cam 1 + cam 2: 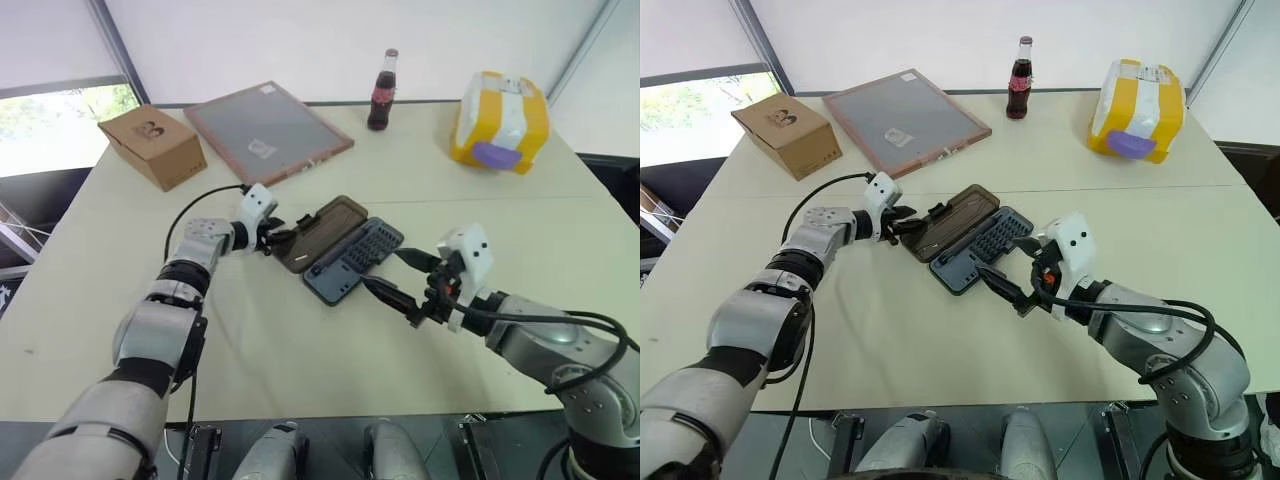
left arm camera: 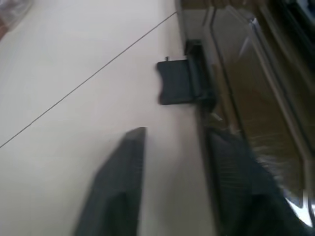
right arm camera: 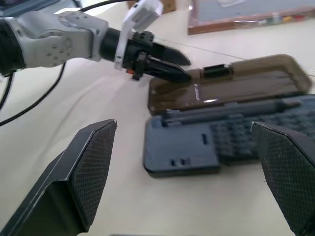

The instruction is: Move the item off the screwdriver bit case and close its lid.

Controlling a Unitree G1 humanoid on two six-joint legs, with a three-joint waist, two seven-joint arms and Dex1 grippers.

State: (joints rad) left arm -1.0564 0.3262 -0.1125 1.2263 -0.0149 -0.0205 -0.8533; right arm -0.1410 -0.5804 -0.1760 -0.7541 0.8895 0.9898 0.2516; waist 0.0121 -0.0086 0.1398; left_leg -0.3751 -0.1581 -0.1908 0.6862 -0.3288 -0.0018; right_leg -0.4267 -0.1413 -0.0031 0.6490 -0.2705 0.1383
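Screwdriver bit case [image 1: 352,259] lies open at table [image 1: 300,350] centre: dark blue-grey tray w/ rows of small bits, hinged to smoky-brown translucent lid [image 1: 322,232] w/ black latch tab [image 2: 177,88] mid-edge. Left gripper [image 3: 179,69] at lid's outer edge near tab, fingers narrow; one finger over lid edge, grip unclear. Right gripper [image 1: 402,282] spread wide just beside tray, empty. Behind: cardboard box [image 1: 152,146] w/ printed mark, illegible; pink-framed grey board [image 1: 268,131]; red-labelled cola bottle [image 1: 383,92]; yellow pack [image 1: 500,122].
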